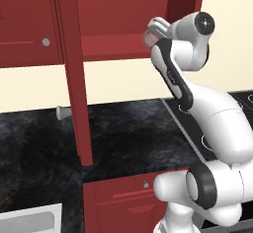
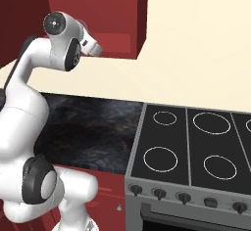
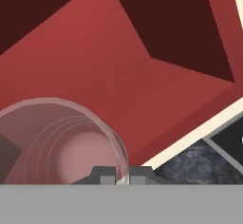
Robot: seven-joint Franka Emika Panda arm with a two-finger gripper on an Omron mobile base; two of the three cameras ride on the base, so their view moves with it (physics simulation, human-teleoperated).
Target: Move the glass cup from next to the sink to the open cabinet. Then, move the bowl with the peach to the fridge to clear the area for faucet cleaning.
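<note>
Your jaws are clamped on the rim of the glass cup (image 3: 61,142); it sits at the open cabinet (image 1: 123,47) shelf's front edge; free shelf lies beyond; dark tabletop (image 1: 128,133) below.

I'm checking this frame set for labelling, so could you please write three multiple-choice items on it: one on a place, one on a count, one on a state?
1. Where is the glass cup?
A. in the sink
B. at the open cabinet, held up at its shelf
C. on the stove

2. How many ring burners are marked in full on the stove in the right base view?
A. four
B. one
C. seven

3. How does the pincer stand?
A. wide open
B. shut on nothing
C. shut on the cup's rim

Answers:
1 B, the hand view shows the cup against the red cabinet's inside.
2 A, four white rings show whole.
3 C, the tips meet on the clear rim.
</note>
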